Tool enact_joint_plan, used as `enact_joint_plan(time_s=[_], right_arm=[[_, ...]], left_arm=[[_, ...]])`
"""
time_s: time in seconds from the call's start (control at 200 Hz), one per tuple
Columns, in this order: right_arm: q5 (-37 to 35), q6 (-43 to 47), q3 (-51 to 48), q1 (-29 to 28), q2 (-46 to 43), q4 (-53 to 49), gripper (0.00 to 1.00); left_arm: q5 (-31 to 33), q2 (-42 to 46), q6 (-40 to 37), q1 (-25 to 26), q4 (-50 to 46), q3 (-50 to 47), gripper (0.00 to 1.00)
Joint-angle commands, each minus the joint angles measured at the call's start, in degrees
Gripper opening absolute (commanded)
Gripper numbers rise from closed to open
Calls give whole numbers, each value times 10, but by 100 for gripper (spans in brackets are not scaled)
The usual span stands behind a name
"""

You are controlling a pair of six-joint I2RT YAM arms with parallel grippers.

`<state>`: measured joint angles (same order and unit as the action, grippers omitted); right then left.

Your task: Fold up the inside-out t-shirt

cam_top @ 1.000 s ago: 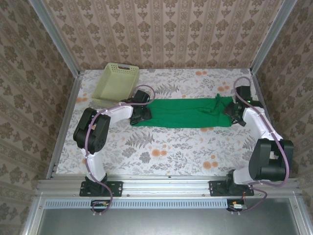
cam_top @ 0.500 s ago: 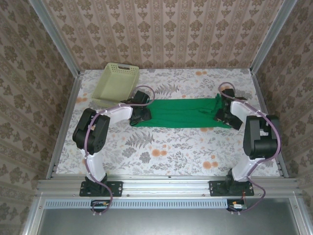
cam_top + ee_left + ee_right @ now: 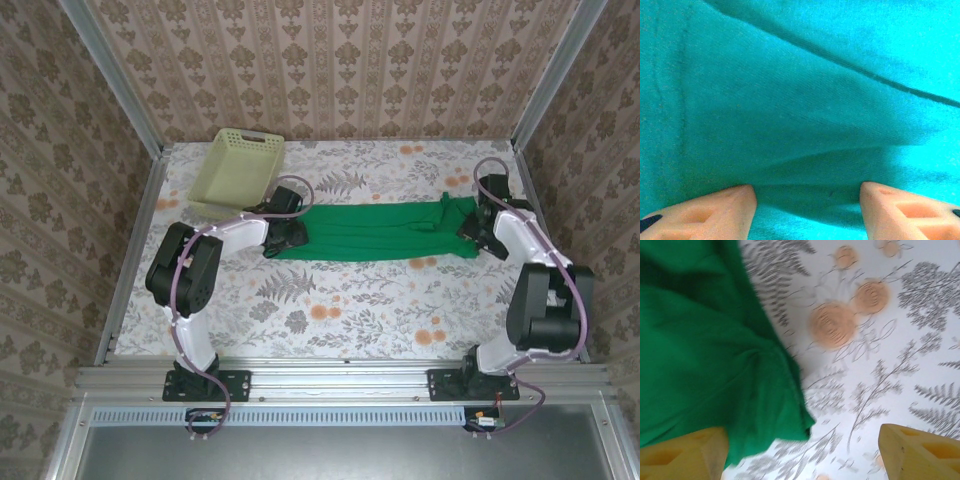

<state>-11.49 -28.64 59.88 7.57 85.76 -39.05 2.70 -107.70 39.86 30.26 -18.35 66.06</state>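
Worktop (image 3: 330, 300): floral, green t-shirt (image 3: 370, 232) stretched across.
Walls (image 3: 340, 60): patterned wallpaper.
Left hand (image 3: 807, 200): part-open, on shirt's left end.
Right hand (image 3: 802, 450): wide, shirt's right corner.

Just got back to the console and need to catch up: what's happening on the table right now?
Both arms are working on the green t-shirt, which lies stretched in a long band across the table. The left gripper sits low over its left end, jaws apart with cloth between them. The right gripper hovers at the right end, jaws wide open, the shirt's corner lying loose by one finger. Nothing is lifted.
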Motion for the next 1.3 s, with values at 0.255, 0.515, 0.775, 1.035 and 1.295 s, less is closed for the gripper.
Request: enact_joint_plan(time_s=[0.255,0.515,0.775,1.035,1.295], right_arm=[[25,-16,-100,-17,-12,-10,49],[-16,-9,-48,-14,64,18,42],[-13,-6,3,-12,134,29,35],[-108,-14,2,-9,110,-6,4],[-195,-11,20,3,95,-42,0]], left_arm=[[5,-15,9,-14,-68,-22,60],[2,-15,8,-19,-65,-24,60],[0,-17,8,-19,-64,-25,59],[7,-17,6,-23,-67,-28,59],[11,-16,6,-28,-69,-31,59]])
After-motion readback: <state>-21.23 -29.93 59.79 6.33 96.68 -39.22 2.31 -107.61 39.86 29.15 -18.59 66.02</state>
